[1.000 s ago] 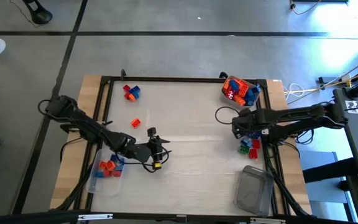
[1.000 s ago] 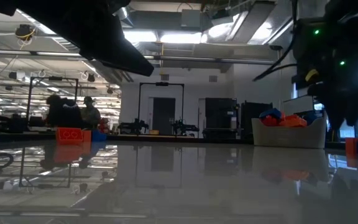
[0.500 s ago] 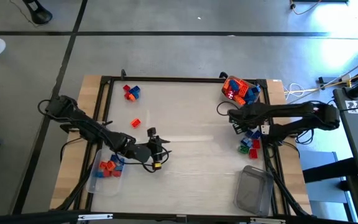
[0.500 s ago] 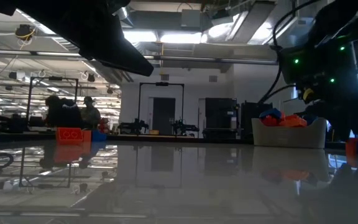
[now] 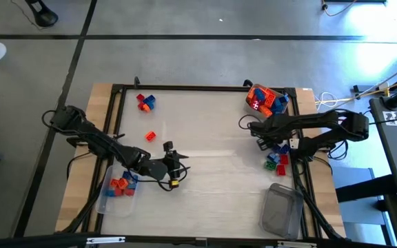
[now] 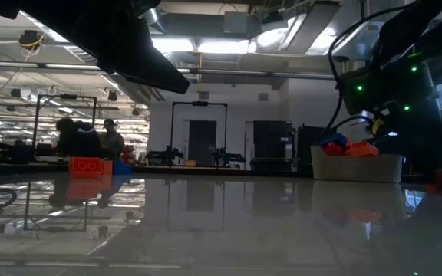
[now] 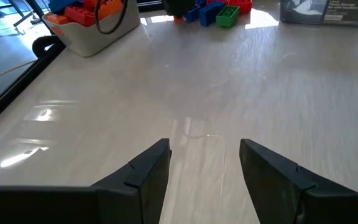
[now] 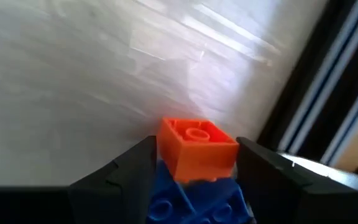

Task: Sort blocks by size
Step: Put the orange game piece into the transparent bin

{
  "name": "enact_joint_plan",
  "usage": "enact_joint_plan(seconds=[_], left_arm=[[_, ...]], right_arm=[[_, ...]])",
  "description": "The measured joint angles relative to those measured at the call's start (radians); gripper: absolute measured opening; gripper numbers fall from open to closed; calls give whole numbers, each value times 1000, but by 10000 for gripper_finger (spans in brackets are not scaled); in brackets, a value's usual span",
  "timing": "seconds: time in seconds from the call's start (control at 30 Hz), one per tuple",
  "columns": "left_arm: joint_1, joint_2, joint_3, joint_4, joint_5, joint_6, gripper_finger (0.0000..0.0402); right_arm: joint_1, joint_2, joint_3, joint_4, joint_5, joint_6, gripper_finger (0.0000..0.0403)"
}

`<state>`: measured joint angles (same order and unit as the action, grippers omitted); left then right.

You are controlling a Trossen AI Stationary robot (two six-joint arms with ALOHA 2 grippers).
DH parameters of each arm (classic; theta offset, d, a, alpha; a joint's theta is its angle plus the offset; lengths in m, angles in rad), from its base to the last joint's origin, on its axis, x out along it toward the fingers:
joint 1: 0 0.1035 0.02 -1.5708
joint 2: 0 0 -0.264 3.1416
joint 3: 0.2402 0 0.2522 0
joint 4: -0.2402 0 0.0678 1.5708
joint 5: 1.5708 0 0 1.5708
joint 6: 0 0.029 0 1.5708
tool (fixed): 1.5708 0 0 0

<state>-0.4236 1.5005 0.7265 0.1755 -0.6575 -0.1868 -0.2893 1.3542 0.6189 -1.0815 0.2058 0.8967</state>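
Observation:
My right gripper [image 5: 277, 139] is at the table's right side, just near of a clear tub [image 5: 266, 100] full of red, orange and blue blocks. It is closing on an orange block [image 8: 197, 146] with blue blocks beneath it. My left gripper [image 5: 176, 165] is open and empty, well above the table's near middle [image 7: 204, 168]. Loose blocks lie in a small pile at the right edge [image 5: 276, 158], at the far left [image 5: 145, 102], and one orange block [image 5: 150, 136] lies alone. A tub at the near left [image 5: 119, 186] holds a few blocks. My right gripper has the orange block between its two fingers [image 8: 126, 171], one on each side. The orange block is between the fingertips, by the blue blocks of the pile, studs facing away from the gripper. Whether the orange block is clear of the pile does not show.
An empty clear tub [image 5: 281, 210] stands at the near right. A black frame [image 5: 205, 88] runs around the table. Bare tabletop lies across the middle [image 5: 212, 138]. Cables lie off the table's far right corner [image 5: 329, 102].
My right gripper has come down at the right-edge pile, hardly moving sideways.

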Motion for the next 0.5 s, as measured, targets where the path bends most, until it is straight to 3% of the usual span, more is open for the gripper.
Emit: enact_joint_plan(seconds=[0.5], left_arm=[[0,0,0,-3,0,4,182]], right_arm=[[1,0,0,128,-109,-67,218]])
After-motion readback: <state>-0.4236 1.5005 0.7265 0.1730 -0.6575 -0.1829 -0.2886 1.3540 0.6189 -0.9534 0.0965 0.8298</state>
